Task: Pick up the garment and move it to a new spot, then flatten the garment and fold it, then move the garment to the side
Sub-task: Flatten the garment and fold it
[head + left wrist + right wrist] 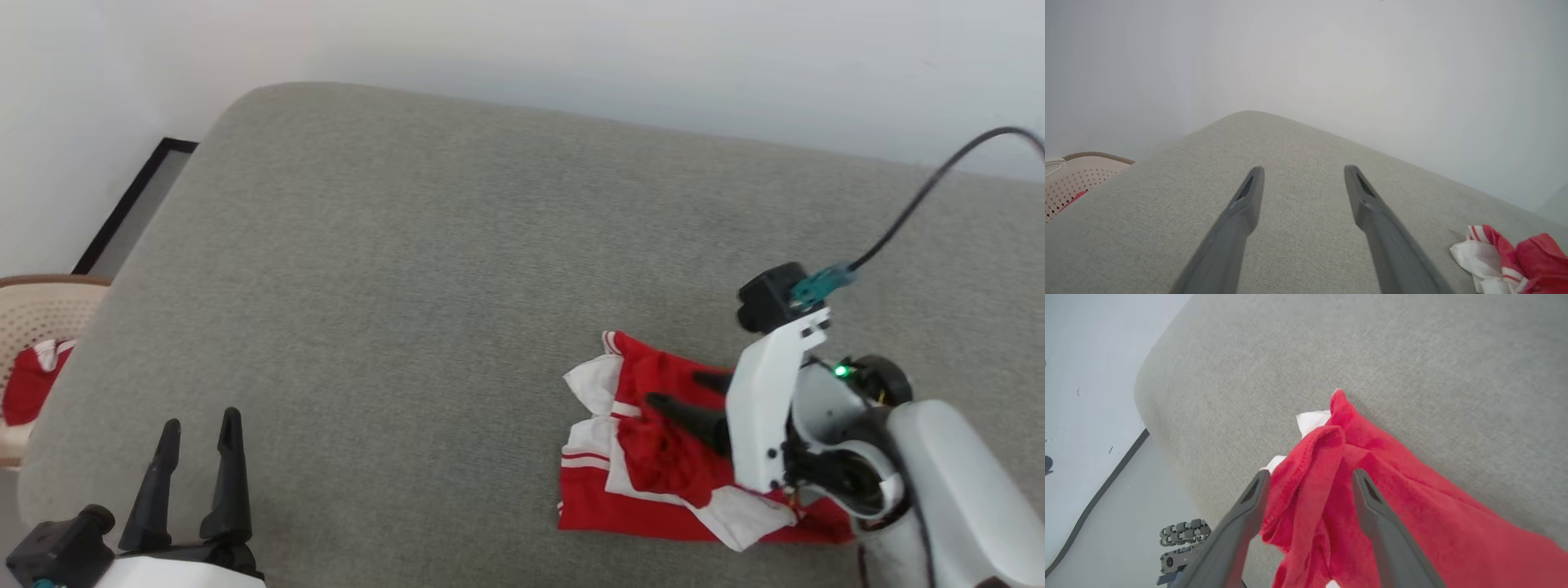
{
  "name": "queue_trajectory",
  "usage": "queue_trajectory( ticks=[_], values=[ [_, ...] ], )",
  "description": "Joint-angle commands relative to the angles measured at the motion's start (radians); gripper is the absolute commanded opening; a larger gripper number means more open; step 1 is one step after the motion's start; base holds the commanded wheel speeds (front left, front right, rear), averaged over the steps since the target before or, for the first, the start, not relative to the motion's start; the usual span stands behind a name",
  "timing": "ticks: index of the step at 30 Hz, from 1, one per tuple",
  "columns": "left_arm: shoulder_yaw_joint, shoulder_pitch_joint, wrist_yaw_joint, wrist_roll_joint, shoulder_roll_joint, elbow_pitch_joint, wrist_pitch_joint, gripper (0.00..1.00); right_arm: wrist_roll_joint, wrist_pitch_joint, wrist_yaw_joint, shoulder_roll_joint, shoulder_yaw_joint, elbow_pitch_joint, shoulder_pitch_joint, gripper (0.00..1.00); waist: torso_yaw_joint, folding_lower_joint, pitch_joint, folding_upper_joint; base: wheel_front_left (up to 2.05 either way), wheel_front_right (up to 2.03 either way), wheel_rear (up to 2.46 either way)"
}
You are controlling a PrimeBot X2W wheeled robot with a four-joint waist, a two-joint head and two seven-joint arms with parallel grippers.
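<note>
**Inspector:** Left boundary?

**Assistant:** A pale perforated basket (41, 327) holding a red cloth (28, 380) stands beside the left edge of the grey cushion (424, 286). Beyond it, a black skirting strip runs along the foot of the wall. The cushion's far-left corner is rounded.

**Inspector:** Left gripper?

**Assistant:** The left gripper (202, 419) hovers over the near-left part of the cushion with its fingers spread and nothing between them. It is well apart from the garment.

**Inspector:** Open room?

**Assistant:** The left, middle and far stretches of the cushion are bare, up to the wall along the far edge.

**Inspector:** Garment?

**Assistant:** The garment (645, 498) lies crumpled on the near-right part of the cushion. Its long axis runs roughly left to right along a straight red hem on the near side. A white sleeve with red stripes points left and towards the far side. Red fabric is bunched on top.

**Inspector:** Right gripper?

**Assistant:** The right gripper (676, 389) is over the heap and points left. Its fingers are spread. Whether the pads touch the red fabric, I cannot tell.
</note>
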Motion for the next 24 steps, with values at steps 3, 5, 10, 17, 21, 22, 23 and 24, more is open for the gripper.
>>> queue_trajectory(
  ticks=[3, 5, 10, 17, 21, 22, 23, 24],
  values=[
    [0.007, -0.004, -0.003, -0.002, 0.003, -0.008, -0.004, 1.00, 0.002, -0.023, 0.000, -0.016, -0.034, -0.032, 0.014, 1.00, -0.027, 0.0000, -0.002, -0.0001, 0.00, 0.00, 0.00],
    [0.009, -0.002, -0.003, -0.001, 0.003, -0.011, -0.004, 1.00, -0.006, -0.038, 0.000, -0.022, -0.059, -0.052, 0.023, 1.00, -0.043, 0.0000, -0.004, -0.0001, 0.00, 0.00, 0.00],
    [0.022, 0.000, -0.003, 0.004, 0.008, -0.018, -0.004, 1.00, -0.014, -0.090, 0.000, -0.025, -0.133, -0.093, 0.054, 1.00, -0.081, 0.0000, -0.012, -0.0001, 0.00, 0.00, 0.00],
    [0.040, 0.018, -0.003, 0.026, 0.017, -0.027, -0.004, 1.00, -0.029, -0.226, 0.000, -0.021, -0.220, -0.127, 0.117, 1.00, -0.126, 0.0000, -0.031, -0.0001, 0.00, 0.00, 0.00],
    [0.048, 0.030, -0.003, 0.038, 0.021, -0.032, -0.004, 1.00, -0.041, -0.342, 0.000, -0.029, -0.245, -0.130, 0.160, 1.00, -0.150, 0.0000, -0.047, -0.0001, 0.00, 0.00, 0.00],
    [0.050, 0.037, -0.003, 0.042, 0.022, -0.032, -0.004, 1.00, -0.050, -0.370, 0.000, -0.032, -0.250, -0.124, 0.173, 1.00, -0.155, 0.0000, -0.052, -0.0001, 0.00, 0.00, 0.00],
    [0.052, 0.044, -0.003, 0.046, 0.023, -0.033, -0.004, 1.00, -0.056, -0.400, 0.000, -0.036, -0.253, -0.120, 0.184, 1.00, -0.160, 0.0000, -0.057, -0.0001, 0.00, 0.00, 0.00],
    [0.054, 0.049, -0.003, 0.048, 0.025, -0.034, -0.004, 1.00, -0.062, -0.434, 0.000, -0.034, -0.262, -0.112, 0.194, 1.00, -0.165, 0.0000, -0.062, -0.0001, 0.00, 0.00, 0.00]
  ],
)
